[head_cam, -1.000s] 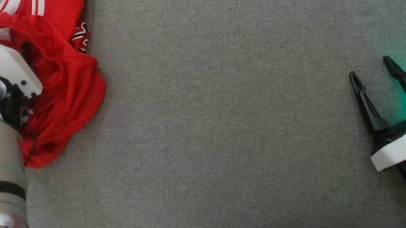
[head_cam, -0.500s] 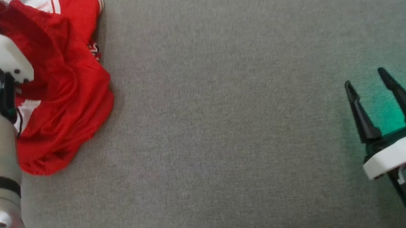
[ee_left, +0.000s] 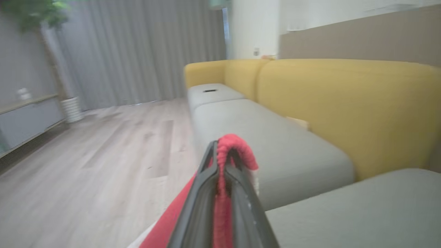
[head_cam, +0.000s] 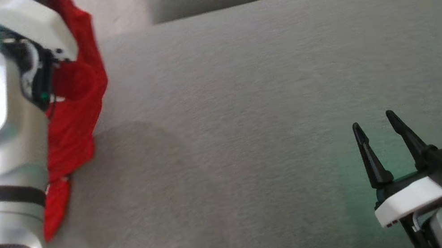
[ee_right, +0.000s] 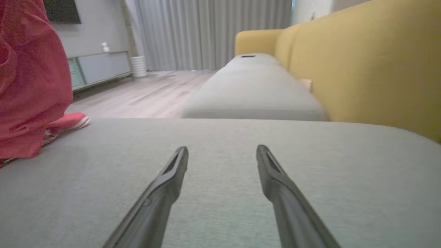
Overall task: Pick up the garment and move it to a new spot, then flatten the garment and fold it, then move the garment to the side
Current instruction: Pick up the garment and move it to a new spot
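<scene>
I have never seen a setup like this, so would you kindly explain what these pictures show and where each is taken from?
This is a wheeled robot with two arms, each ending in a two-fingered gripper. The head view looks down from its head at a grey sofa cushion. The other two come from cameras on the wrists, looking along each gripper's fingers. The left gripper is shut on a red garment, which hangs from it at the cushion's left edge, its lower end seemingly touching the cushion. The right gripper is open and holds nothing, low over bare cushion. Behind are a yellow backrest and a wooden floor.
</scene>
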